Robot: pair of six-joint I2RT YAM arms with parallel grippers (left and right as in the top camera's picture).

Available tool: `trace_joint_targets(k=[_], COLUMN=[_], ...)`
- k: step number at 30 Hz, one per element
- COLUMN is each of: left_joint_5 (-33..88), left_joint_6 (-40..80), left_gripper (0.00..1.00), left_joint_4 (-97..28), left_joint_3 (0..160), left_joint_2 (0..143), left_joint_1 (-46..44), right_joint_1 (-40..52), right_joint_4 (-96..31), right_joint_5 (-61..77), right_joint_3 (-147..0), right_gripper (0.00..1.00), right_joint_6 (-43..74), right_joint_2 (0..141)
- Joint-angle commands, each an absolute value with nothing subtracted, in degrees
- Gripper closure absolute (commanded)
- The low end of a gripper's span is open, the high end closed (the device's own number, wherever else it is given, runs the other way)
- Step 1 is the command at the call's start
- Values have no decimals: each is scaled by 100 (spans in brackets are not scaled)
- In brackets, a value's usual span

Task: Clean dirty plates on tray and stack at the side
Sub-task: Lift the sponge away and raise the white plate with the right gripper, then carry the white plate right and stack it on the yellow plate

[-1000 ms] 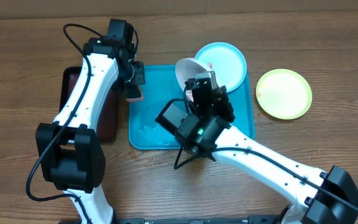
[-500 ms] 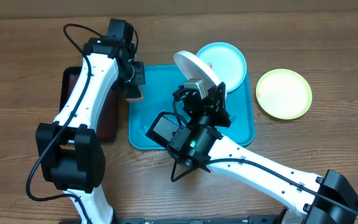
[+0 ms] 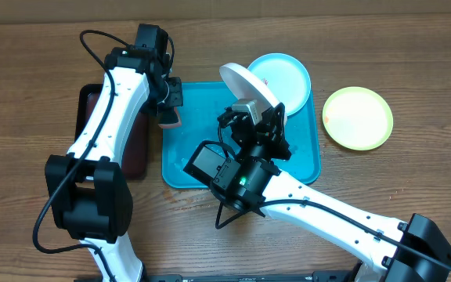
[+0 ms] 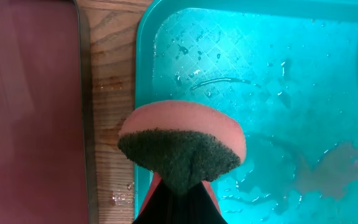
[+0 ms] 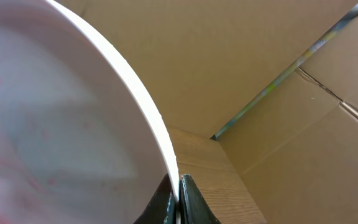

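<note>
Leaning over the black tray [image 3: 138,150] with its dark red inside, the left arm hides most of it. That smaller tray lies beside the tray [image 3: 185,142], with a strip of wooden table [image 3: 37,47] between them. The right arm crosses the tray's near edge and covers part of it.

The left gripper [image 3: 168,111] pinches a pink sponge [image 4: 182,146], dark scouring face outward, over the tray's left rim. The tray floor is wet, with drops and streaks [image 4: 204,68] showing in the left wrist view. The right gripper [image 3: 247,107] pinches the rim of the white plate [image 3: 245,81], holding it steeply tilted above the tray's far side. Faint pink marks show on its inner face in the right wrist view. Cardboard [image 5: 303,124] fills that view behind the plate.

The light cyan plate [image 3: 290,74] lies across the tray's far right corner, with a small red mark on it. The yellow-green plate [image 3: 357,117] lies on the table, right of the tray and apart from it.

Three plates, two trays and one sponge are in view.
</note>
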State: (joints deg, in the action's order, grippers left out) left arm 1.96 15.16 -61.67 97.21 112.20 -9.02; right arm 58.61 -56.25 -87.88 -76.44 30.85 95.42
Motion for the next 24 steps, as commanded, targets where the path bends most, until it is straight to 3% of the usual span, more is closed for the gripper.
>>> trace_joint_targets(k=[1, 7, 11, 19, 24], left_joint_5=[305, 305, 305, 305, 305], left_joint_6=[1636, 1636, 1634, 1634, 1636], left_gripper=[96, 96, 96, 96, 96], left_joint_4=[-6143, -6143, -6145, -6145, -6143], left_joint_3=[9679, 9679, 9679, 9679, 9679], left_joint_2=[11220, 11220, 11220, 11220, 11220], left_joint_1=[-945, -945, -945, -945, -945], right_joint_1=[5887, 5887, 5861, 4908, 3741], right_joint_4=[-5612, -5612, -5706, -5728, -5400], right_joint_5=[-9004, -8833, -7944, -3435, -847], right_joint_3=[-7776, -7776, -7773, -7721, -7719], right_gripper=[96, 96, 96, 96, 96], right_joint_6=[3124, 3127, 3144, 3089, 2110], right_joint_2=[9336, 9336, 9336, 9338, 9338])
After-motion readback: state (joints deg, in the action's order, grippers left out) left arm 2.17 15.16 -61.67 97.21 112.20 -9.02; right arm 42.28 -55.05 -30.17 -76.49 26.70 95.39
